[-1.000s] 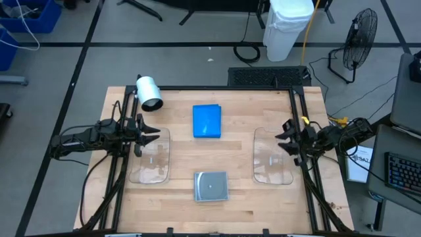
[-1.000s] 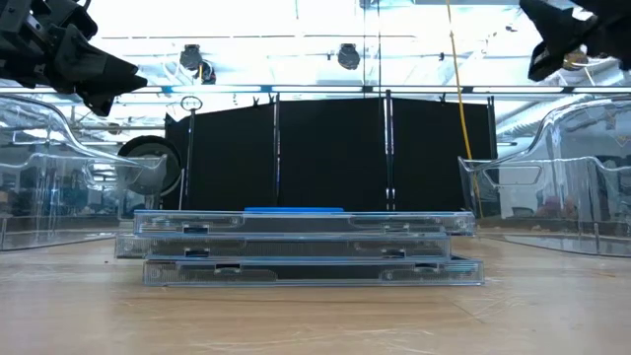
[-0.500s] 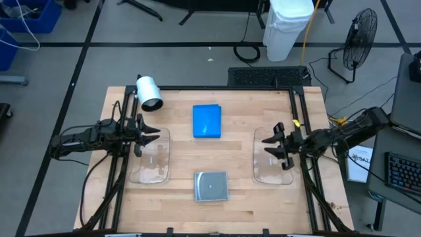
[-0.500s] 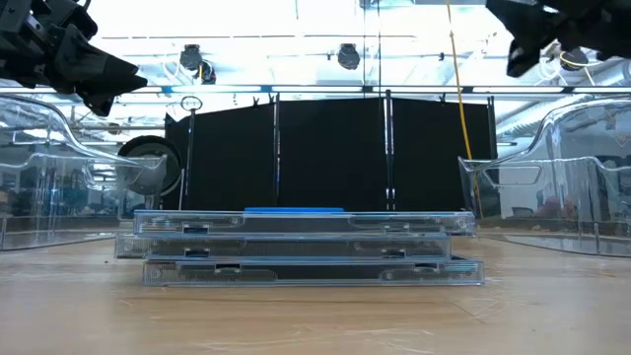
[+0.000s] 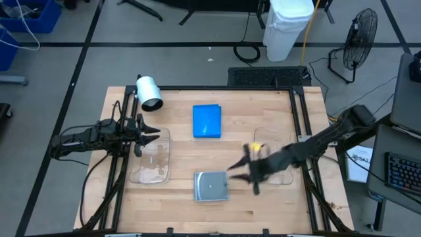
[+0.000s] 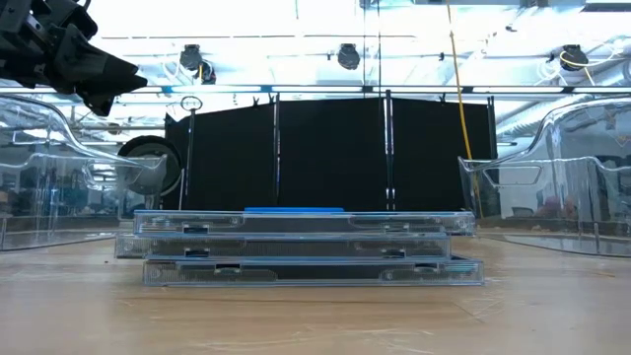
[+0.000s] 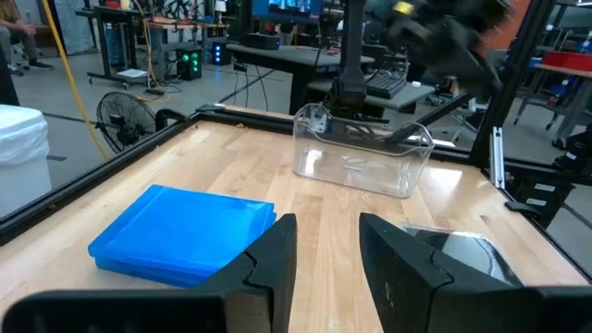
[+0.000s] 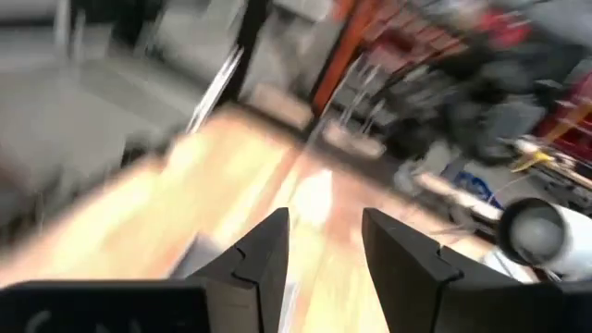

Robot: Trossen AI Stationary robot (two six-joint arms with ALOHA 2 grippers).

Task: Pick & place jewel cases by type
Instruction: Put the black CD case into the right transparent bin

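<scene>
Looking down: a wooden table (image 5: 177, 210) fills the centre of the overhead view, with an arm at each side.
Blue cases: a stack of blue jewel cases (image 5: 206, 121) lies upper centre of the table, well apart from both grippers.
Grey cases: a stack of grey jewel cases (image 5: 210, 186) lies lower centre, below the blue stack; the level view shows three clear cases piled unevenly.
Right gripper: the right gripper (image 5: 245, 172), blurred, sits just right of the grey stack, its arm stretching in from the right edge. Its wrist view shows two dark fingers (image 8: 254, 254) set apart with nothing between them.
Left gripper: the left gripper (image 5: 148, 133) hangs at the left, over the upper edge of the left tray; its jaws stand narrowly apart and empty.
Left tray: a clear tray (image 5: 150, 156) sits left of centre.
Right tray: a second clear tray (image 5: 273, 174) sits right of centre, partly covered by the right arm.
Camera: a white camera (image 5: 149, 92) stands at the table's upper left.
Beyond the table: a white bin (image 5: 287, 26) at top centre, a floor fan (image 5: 360, 33) at upper right.
</scene>
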